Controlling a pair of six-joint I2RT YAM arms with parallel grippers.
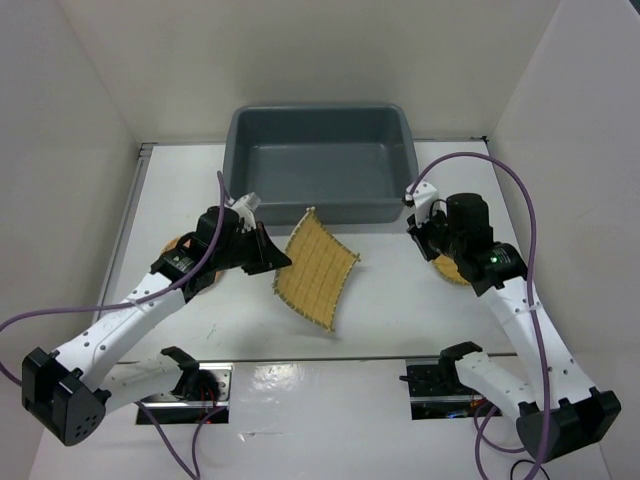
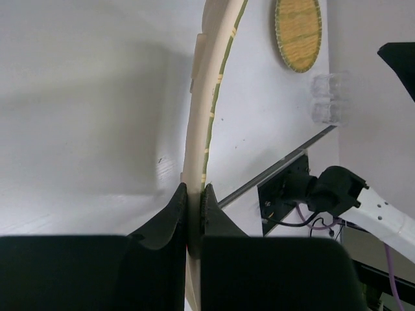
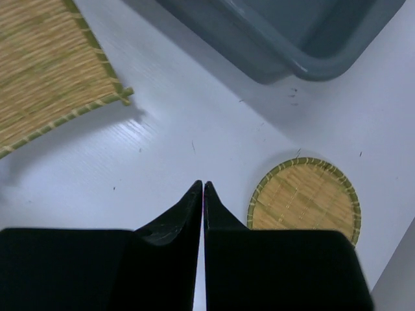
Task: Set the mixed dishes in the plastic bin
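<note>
1. The square slatted mat (image 1: 317, 268) is outside the plastic bin (image 1: 320, 165), just in front of its near wall. It looks bowed, and is held up off the tabletop (image 1: 380, 310).
2. My left gripper (image 2: 193, 194) has its jaws clamped on the mat's left edge, so I judge the first pickup to be under way.
3. I can see nothing inside the bin; no dish has been placed yet.
4. The pale round woven disc (image 3: 303, 202) lies flat on the tabletop to the right. My right gripper (image 3: 203, 188) hangs just beside it, jaws together and empty.
5. The orange-brown round disc (image 1: 178, 244) sits mostly hidden under my left arm.
6. All three pieces are left to go in.
</note>
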